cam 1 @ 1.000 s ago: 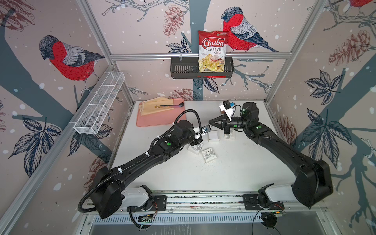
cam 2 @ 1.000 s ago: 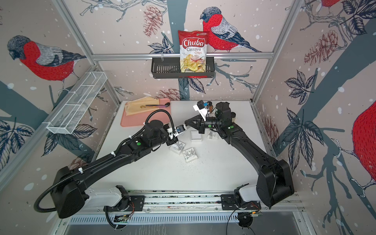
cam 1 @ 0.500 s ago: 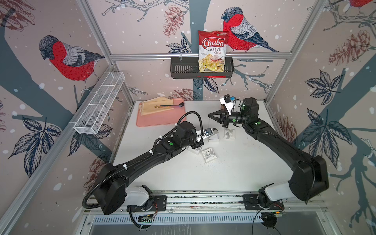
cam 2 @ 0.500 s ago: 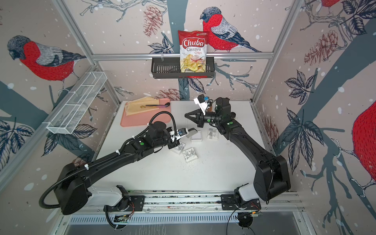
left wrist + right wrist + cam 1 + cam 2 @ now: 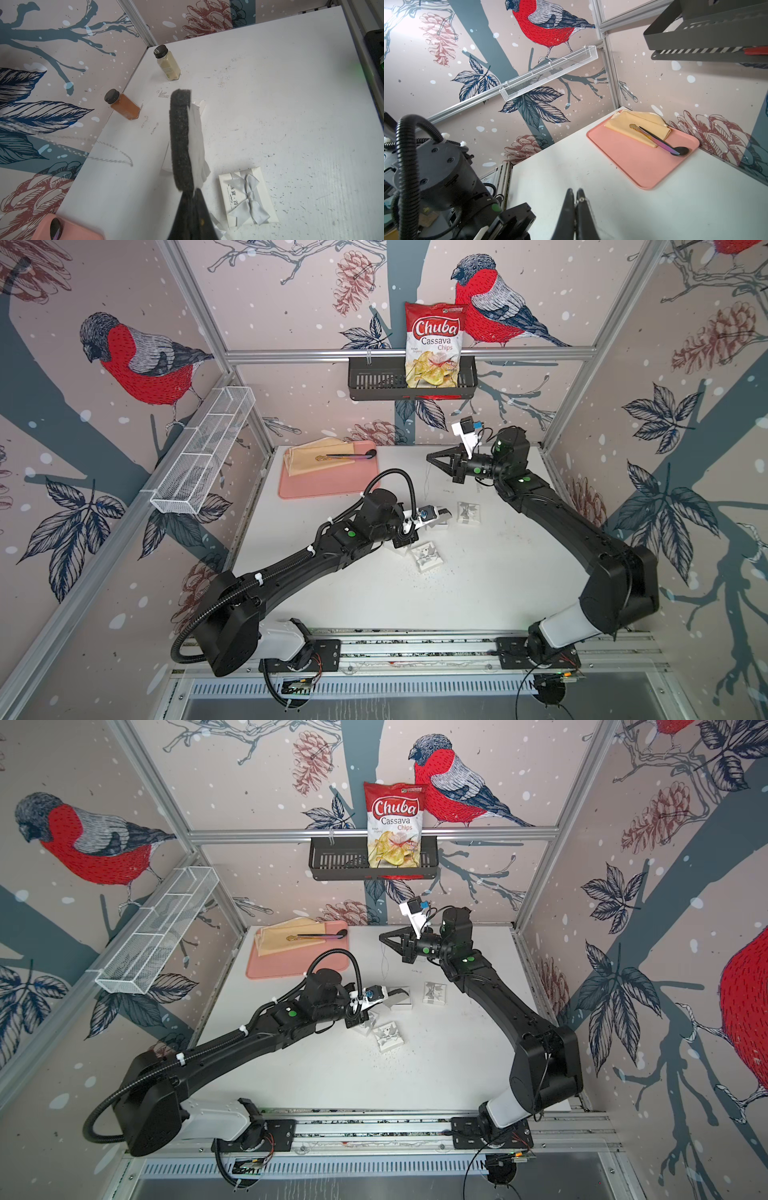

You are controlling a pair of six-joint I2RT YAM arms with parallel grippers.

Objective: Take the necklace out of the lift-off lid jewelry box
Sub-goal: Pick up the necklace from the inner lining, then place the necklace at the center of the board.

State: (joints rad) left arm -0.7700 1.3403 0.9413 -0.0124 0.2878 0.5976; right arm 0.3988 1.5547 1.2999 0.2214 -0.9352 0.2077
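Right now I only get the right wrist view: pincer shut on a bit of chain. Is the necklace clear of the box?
Observer: Yes. In a top view the necklace hangs from the right pincer, apart from the box.
Operator: Left arm?
Observer: The left pincer is shut on a black foam pad with a white sheet.
Operator: Anything else off the box?
Observer: The lid lies on the table beside the foam pad, bow up.

A tray [image 5: 324, 489] sits rear left on the counter [image 5: 498, 593], a cloth [image 5: 303, 464] and spoon [image 5: 353, 455] on it. Mid-counter, a gift box [image 5: 468, 512] lies behind and right of a second gift box [image 5: 424, 558]. A chip bag [image 5: 434, 348] stands in the back-wall basket [image 5: 374, 381].
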